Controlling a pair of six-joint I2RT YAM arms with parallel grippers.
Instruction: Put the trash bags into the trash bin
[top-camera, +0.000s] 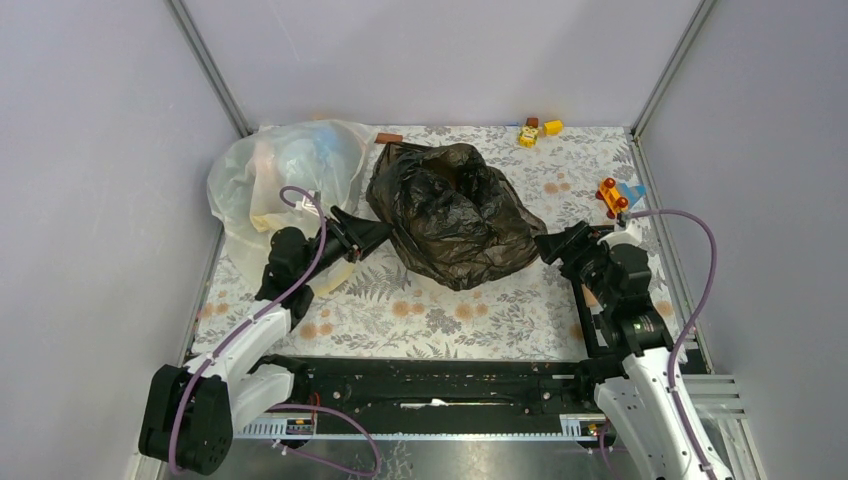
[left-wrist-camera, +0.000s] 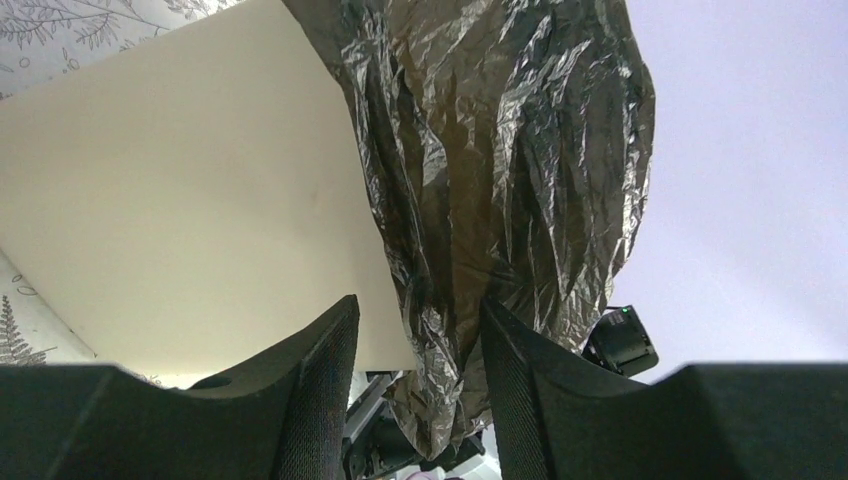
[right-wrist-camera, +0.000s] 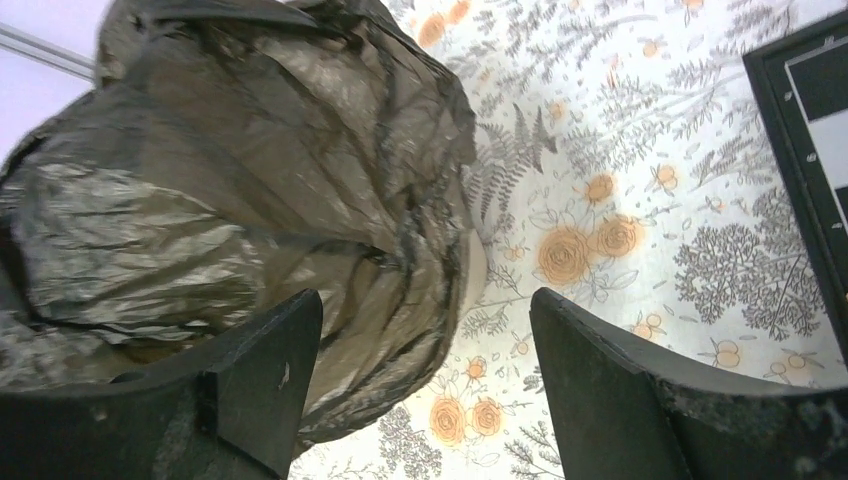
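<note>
The black trash bag (top-camera: 450, 215) of crinkled glossy film sits bulging in the middle of the floral table. It is draped over the cream trash bin, which is almost wholly hidden in the top view. The left wrist view shows the bin's plain wall (left-wrist-camera: 180, 200) with the bag (left-wrist-camera: 500, 150) hanging over it. My left gripper (top-camera: 385, 233) is at the bag's left side, its jaws partly apart (left-wrist-camera: 418, 320) with loose film and the bin's edge between them. My right gripper (top-camera: 545, 245) is wide open (right-wrist-camera: 425, 310) beside the bag's right side (right-wrist-camera: 250, 180), where a cream strip of the bin (right-wrist-camera: 478, 272) shows.
A translucent whitish-yellow bulging bag (top-camera: 280, 170) lies at the back left, behind my left arm. Small yellow toys (top-camera: 540, 130) sit at the back edge, and a red-yellow toy (top-camera: 612, 195) sits at the right. Grey walls close in the table.
</note>
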